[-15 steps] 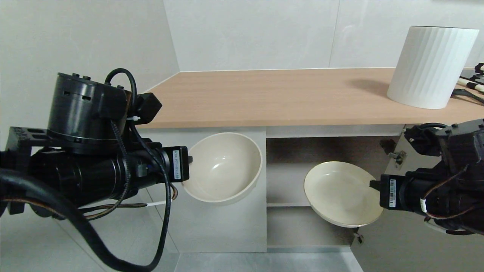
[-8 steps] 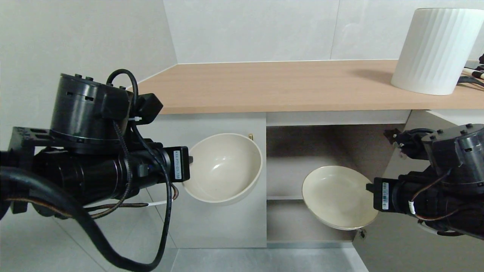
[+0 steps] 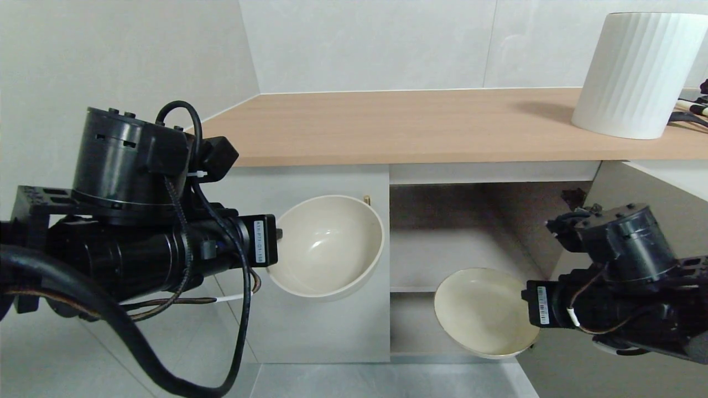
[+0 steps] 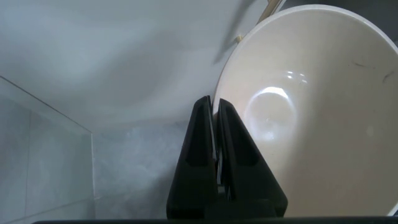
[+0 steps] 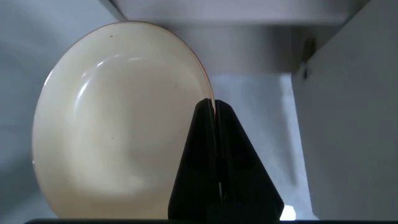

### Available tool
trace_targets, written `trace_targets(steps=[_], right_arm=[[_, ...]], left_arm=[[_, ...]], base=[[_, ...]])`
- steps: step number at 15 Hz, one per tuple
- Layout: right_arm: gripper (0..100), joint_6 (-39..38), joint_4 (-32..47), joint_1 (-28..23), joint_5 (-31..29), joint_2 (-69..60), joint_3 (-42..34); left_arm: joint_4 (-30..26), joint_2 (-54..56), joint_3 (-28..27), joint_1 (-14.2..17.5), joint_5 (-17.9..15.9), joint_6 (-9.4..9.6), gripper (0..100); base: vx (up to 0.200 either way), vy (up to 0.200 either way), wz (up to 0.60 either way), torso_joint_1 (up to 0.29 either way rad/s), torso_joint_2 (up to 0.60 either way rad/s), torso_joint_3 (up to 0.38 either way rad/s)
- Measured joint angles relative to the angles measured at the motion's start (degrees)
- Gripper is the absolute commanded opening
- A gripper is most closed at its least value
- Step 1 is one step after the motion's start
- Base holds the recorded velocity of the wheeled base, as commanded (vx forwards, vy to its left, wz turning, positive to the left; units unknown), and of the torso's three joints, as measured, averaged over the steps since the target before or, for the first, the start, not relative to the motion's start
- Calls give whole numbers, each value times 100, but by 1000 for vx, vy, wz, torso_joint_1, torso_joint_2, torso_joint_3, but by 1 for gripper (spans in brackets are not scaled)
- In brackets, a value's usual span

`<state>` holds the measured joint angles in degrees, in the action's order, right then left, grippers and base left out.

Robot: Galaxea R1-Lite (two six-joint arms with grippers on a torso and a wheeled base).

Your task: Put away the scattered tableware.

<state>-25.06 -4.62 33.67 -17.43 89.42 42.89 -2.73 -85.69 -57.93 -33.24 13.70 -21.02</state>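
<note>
Two pieces of tableware are in the air, one per arm. The left gripper (image 3: 275,247) has its fingers pressed together on the rim of the one cream bowl (image 3: 327,247). In the left wrist view the two black fingers (image 4: 202,134) pinch that rim between them, one inside the bowl (image 4: 311,112) and one outside. The bowl hangs below the wooden countertop (image 3: 415,127), right in front of the closed cabinet door (image 3: 315,331), tipped so its hollow faces the head camera.

Over to the right arm: the right gripper (image 3: 530,310) is clamped on the edge of the one cream plate (image 3: 480,310). The right wrist view backs that up, with the gripper (image 5: 215,124) closed tight on the rim of the plate (image 5: 118,118). The plate is tilted up on edge, face toward the head camera, low down at the mouth of the open cabinet (image 3: 459,232). Its top edge sits about level with the single shelf (image 3: 412,288) and the rest of it is in front of the lower compartment. Whether it touches the cabinet floor is hard to call.

Up top, one white ribbed cylinder (image 3: 636,72) stands on the countertop at the far right, with dark utensil handles (image 3: 691,115) just beside it, too cut off to count.
</note>
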Motion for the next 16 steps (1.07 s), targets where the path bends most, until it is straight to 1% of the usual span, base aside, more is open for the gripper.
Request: trace_targets(steps=[1,4,6,9,13,16], right_arm=[[0,0,-187,-57,33,295,27],[0,44,-1267,-269,57,1432,96],[0,222,-1790,-496,71,2142,295],[0,354,-1990,-875,46,3115,1095],[0,380,-2000,-1275,-71,4068,2224],[0,374,-2011,-1518,-482,4641,2762]], left_arm=[[0,0,20,-5,-2,5,0],[0,0,33,-7,-10,11,0],[0,-20,35,-7,-18,11,0],[0,-67,44,-21,-21,9,0],[0,-130,52,-55,-13,13,0],[0,-183,62,-82,-11,11,0]], base=[[0,0,0,0,0,0],[0,0,0,0,0,0],[0,0,0,0,0,0],[0,0,0,0,0,0],[0,0,0,0,0,0],[0,0,0,0,0,0]])
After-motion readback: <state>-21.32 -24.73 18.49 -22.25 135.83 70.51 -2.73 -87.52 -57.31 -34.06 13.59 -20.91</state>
